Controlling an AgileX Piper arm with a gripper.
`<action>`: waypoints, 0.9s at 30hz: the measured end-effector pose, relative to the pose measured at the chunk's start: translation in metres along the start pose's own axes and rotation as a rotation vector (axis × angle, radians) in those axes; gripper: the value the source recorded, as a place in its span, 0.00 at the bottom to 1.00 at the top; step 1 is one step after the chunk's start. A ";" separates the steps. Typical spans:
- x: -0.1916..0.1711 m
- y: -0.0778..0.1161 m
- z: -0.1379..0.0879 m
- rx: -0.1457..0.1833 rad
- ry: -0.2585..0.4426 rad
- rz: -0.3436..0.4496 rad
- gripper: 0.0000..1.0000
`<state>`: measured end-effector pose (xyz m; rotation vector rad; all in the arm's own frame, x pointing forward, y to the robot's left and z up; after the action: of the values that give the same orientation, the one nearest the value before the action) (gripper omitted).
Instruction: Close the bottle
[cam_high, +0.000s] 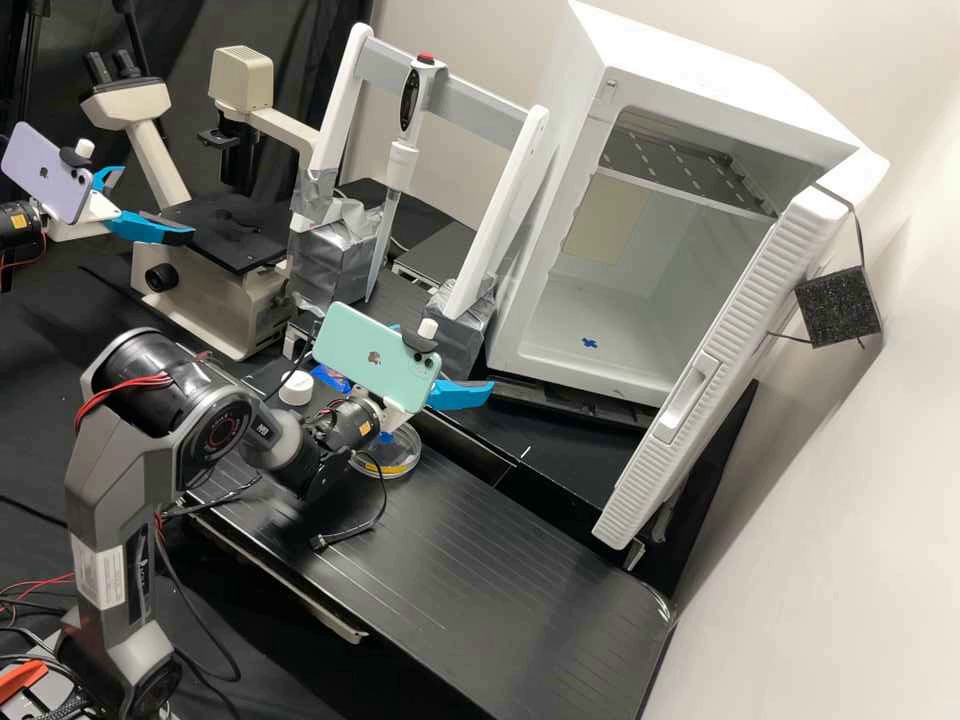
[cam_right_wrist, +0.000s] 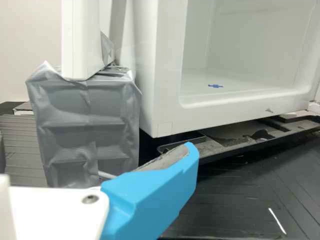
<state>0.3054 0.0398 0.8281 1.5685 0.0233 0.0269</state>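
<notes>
My gripper (cam_high: 458, 394) is above the bench in the high view, to the right of a white round cap (cam_high: 296, 389). One blue finger reaches out past the mounted phone, and a bit of the other shows behind it, set apart; the gripper looks open with nothing seen between them. The cap sits low on the bench behind the arm; whether a bottle is under it I cannot tell. In the wrist view the gripper (cam_right_wrist: 152, 192) shows one blue finger in front of a taped block and the white cabinet.
A clear round dish (cam_high: 392, 462) lies beneath the wrist. The white cabinet (cam_high: 520, 330) stands with its door (cam_high: 715, 375) open. Nearby are a pipette (cam_high: 402, 155) on a white stand with silver-taped feet (cam_right_wrist: 87, 125), a microscope (cam_high: 215, 270) and loose cables.
</notes>
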 end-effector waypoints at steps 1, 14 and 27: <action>0.000 0.000 0.000 0.000 0.000 0.000 1.00; -0.019 0.003 0.001 0.017 0.008 -0.005 1.00; -0.103 -0.025 -0.030 0.034 0.270 -0.082 1.00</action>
<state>0.2011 0.0661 0.8032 1.5871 0.3010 0.1741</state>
